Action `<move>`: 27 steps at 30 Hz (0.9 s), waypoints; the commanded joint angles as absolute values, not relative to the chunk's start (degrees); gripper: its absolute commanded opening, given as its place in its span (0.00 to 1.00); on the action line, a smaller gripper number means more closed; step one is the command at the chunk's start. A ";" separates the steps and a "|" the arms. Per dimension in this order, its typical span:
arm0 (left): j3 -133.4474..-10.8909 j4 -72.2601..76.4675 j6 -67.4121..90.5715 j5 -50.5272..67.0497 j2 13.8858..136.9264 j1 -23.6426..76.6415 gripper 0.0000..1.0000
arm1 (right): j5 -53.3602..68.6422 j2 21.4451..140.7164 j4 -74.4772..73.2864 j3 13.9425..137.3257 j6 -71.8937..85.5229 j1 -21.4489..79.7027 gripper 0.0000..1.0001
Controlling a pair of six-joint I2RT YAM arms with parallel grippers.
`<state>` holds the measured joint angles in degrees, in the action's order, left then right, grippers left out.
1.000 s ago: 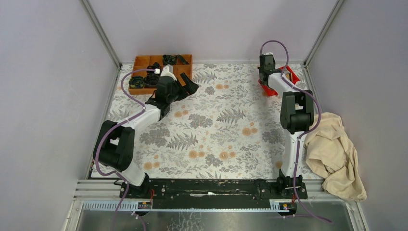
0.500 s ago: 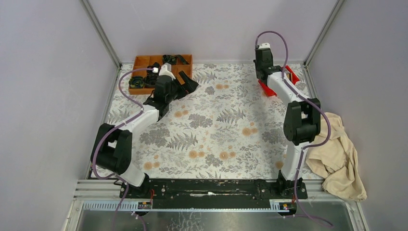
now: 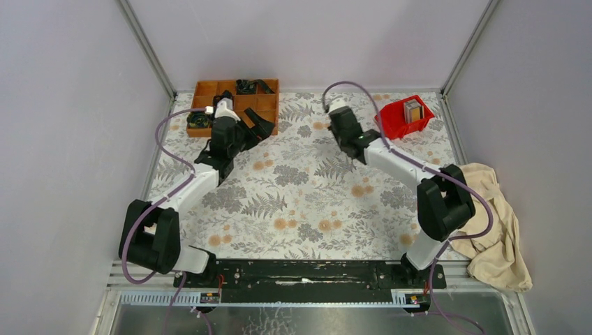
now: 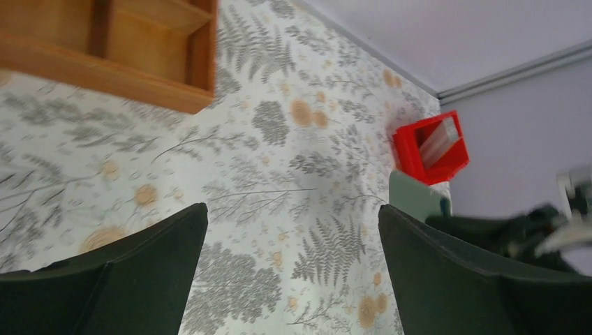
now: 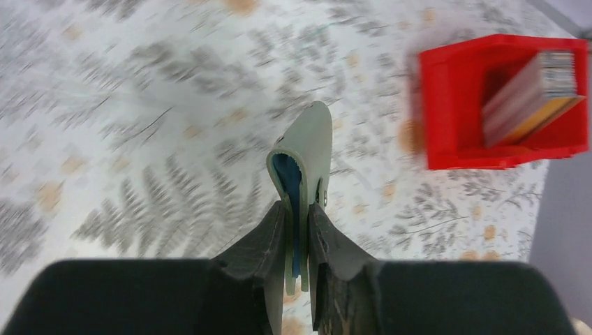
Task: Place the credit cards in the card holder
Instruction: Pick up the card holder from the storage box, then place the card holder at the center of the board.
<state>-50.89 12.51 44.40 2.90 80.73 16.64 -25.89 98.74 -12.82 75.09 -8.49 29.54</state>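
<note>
The card holder [image 5: 307,153], sage green with a blue lining, is folded and pinched edge-on by my right gripper [image 5: 297,209], above the floral table left of the red bin [image 5: 447,139]. From the left wrist view the card holder [image 4: 415,199] shows as a green flap beside the dark right gripper. Credit cards [image 5: 530,98] stand on edge as a stack inside the red bin [image 3: 398,125]. My left gripper [image 4: 293,209] is open with only tablecloth between its fingers, at the front right corner of the wooden tray [image 3: 202,91].
The brown wooden compartment tray [image 4: 105,66] holds black items at the back left. A beige cloth [image 3: 489,223] lies crumpled off the table's right edge. Grey walls enclose the table on three sides.
My right arm has swung left from over the red bin to the back middle of the table, carrying the card holder. My left arm has drawn slightly left.
</note>
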 commanded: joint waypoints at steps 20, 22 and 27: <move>-42.08 3.41 52.02 20.39 77.17 5.62 1.00 | -32.17 94.87 10.80 55.99 -23.51 69.59 0.00; -41.45 3.49 52.47 20.89 76.75 5.38 1.00 | -32.45 95.70 10.62 55.47 -23.37 71.68 0.01; -41.02 3.25 52.97 22.41 76.59 5.38 1.00 | -33.43 97.65 5.28 54.83 -17.07 75.28 0.36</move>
